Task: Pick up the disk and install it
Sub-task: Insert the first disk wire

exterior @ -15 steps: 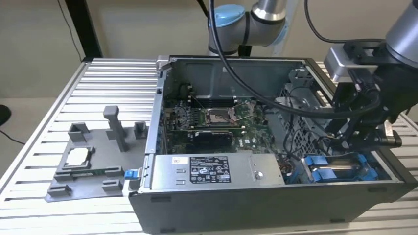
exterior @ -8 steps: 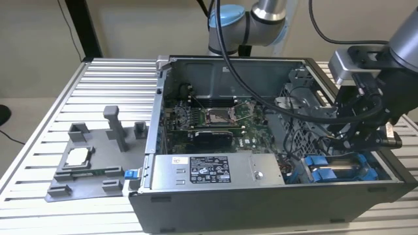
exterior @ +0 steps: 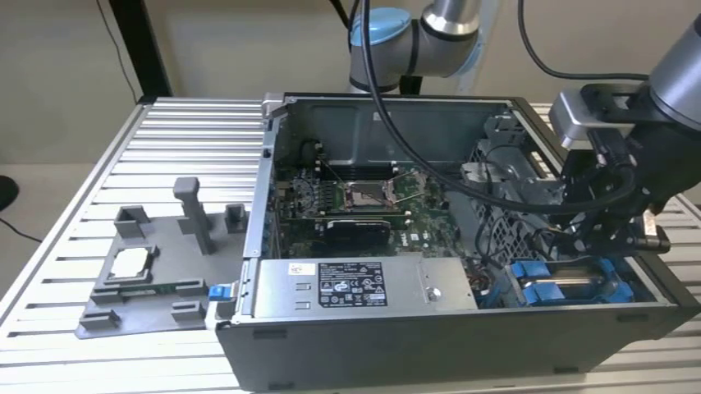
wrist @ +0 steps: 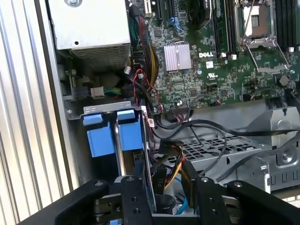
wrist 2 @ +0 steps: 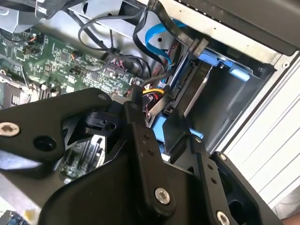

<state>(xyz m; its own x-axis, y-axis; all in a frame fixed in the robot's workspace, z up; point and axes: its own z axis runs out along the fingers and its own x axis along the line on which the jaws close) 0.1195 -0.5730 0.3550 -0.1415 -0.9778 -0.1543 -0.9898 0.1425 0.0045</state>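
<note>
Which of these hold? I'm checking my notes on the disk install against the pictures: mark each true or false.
1. The tool is down inside the case, close to the blue carriers. True.
2. The small square chip sits in the motherboard socket. False: it lies on the grey fixture outside the case, at the exterior view's left.
3. The case lies open on a slatted table. True.
4. The blue carriers lie on the table beside the case. False: in the first wrist view two of them stand side by side in a bay at the case's corner, next to the grey box with the sticker.
</note>
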